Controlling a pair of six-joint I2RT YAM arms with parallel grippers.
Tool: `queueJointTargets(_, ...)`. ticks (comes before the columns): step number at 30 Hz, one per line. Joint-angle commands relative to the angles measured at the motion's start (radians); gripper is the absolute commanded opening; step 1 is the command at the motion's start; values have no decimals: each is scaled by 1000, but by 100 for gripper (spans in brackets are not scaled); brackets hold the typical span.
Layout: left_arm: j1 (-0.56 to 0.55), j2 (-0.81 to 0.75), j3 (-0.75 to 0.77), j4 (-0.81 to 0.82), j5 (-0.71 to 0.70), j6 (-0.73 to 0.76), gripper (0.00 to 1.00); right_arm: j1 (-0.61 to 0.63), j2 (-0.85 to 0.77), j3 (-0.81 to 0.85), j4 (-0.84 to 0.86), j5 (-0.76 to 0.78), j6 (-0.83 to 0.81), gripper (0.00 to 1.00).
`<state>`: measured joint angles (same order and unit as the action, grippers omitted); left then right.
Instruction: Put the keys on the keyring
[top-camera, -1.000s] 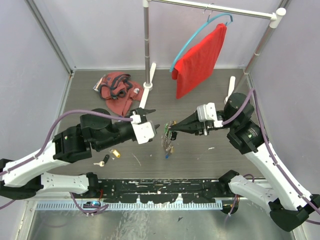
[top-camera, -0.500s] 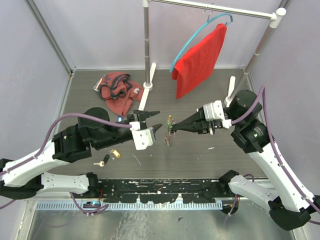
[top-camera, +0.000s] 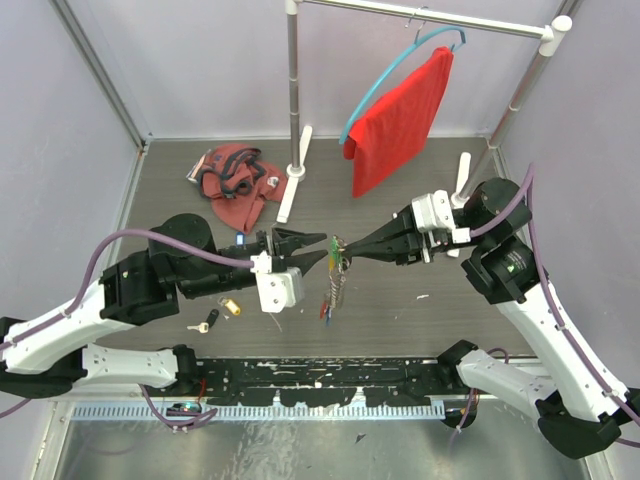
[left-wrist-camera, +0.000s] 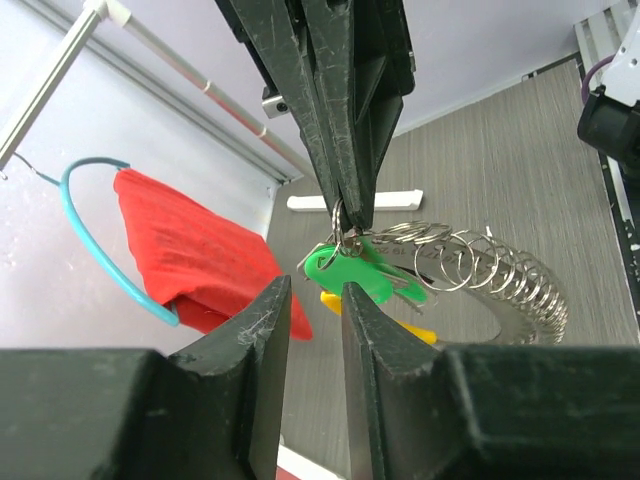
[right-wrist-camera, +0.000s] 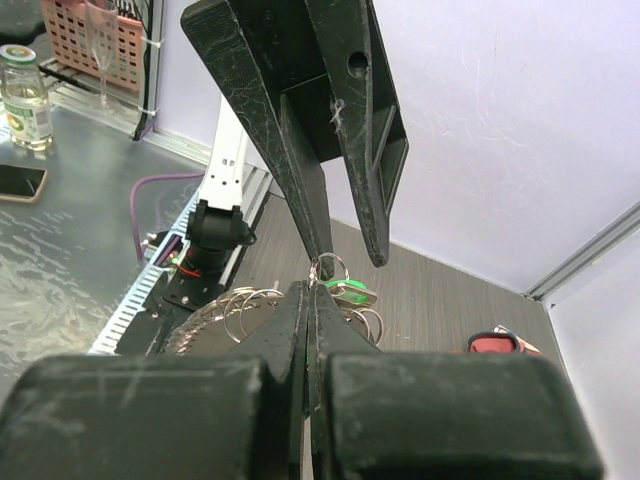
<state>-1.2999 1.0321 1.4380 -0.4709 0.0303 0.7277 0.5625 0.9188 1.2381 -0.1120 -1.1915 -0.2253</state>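
Note:
My right gripper (top-camera: 346, 251) is shut on a small ring (right-wrist-camera: 331, 268) at the top of the keyring bunch (top-camera: 335, 280), which hangs above the table. The bunch holds a green key (left-wrist-camera: 362, 274), a yellow key (left-wrist-camera: 405, 324), a blue one (top-camera: 325, 312) at its bottom and a chain of silver rings (left-wrist-camera: 484, 266). My left gripper (top-camera: 323, 247) is open and faces the right one, its fingertips (right-wrist-camera: 318, 250) right at the small ring. A loose yellow key (top-camera: 231, 307) and a loose black key (top-camera: 208, 322) lie on the table under the left arm.
A red cloth (top-camera: 400, 120) hangs on a blue hanger from the rack, whose pole (top-camera: 293, 90) stands behind the grippers. A reddish cloth heap (top-camera: 236, 182) lies at the back left. A black strip (top-camera: 320, 378) runs along the front edge.
My left gripper has moved right and turned, its open tips now meeting the ring. My right gripper has raised the bunch, which hangs free.

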Motion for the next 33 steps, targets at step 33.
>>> queueJointTargets(33, -17, 20, 44, 67, 105, 22, 7, -3, -3, 11, 118, -11, 84, 1)
